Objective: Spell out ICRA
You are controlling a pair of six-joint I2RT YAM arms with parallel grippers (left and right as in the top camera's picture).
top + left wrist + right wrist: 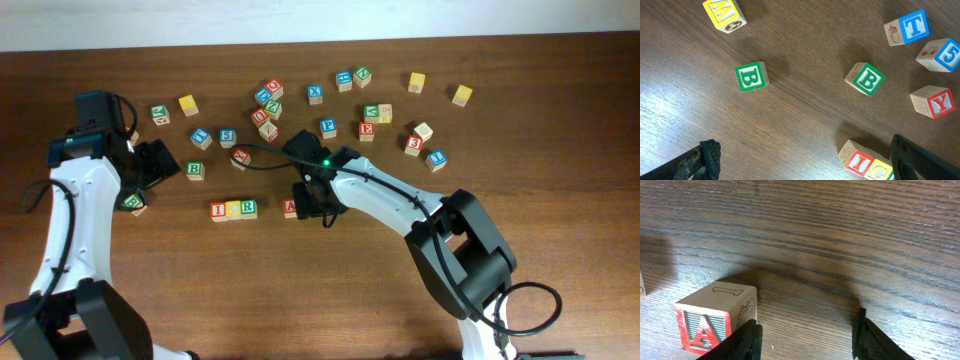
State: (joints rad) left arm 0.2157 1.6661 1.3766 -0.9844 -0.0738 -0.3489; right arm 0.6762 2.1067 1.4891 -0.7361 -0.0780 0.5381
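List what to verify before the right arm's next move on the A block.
1. right jaws open: ok.
2. A block between the right jaws: not ok; it sits outside them, beside one finger.
3. I block and C block side by side in the row: ok.
4. third block in the row reads R: ok.
5. A block joined to the row: not ok; there is a gap.
6. left jaws open, nothing between them: ok.
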